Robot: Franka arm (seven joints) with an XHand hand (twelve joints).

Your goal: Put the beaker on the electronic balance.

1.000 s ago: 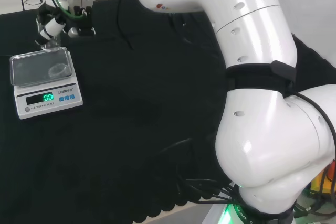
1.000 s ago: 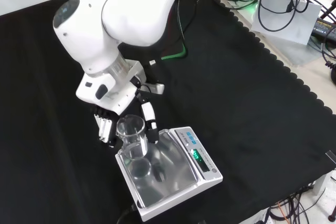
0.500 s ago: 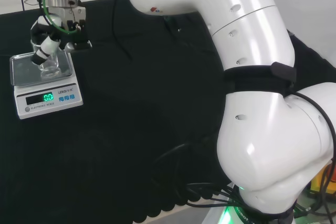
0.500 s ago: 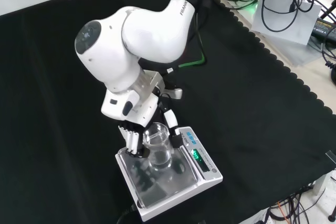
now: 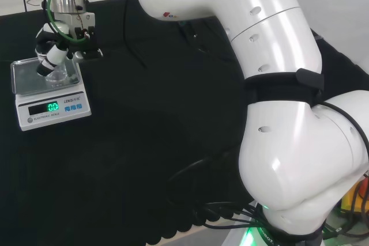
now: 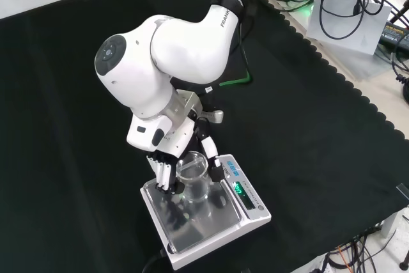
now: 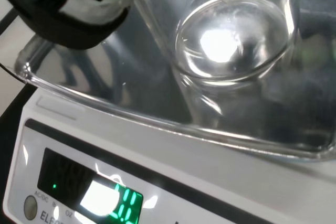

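Glass is what you are carrying: in the head view the clear beaker sits low over the steel pan of the electronic balance at the far left of the cloth, with the hand curled round it from above. You are at the set-down step, and whether the base already rests on the pan cannot be told from there.

From the front view, the fingers and thumb wrap the beaker on both sides, over the pan's far half.

Looking past the palm in the wrist view, the beaker's base lies close to the pan. Next, you likely need to lower gently, then uncurl.
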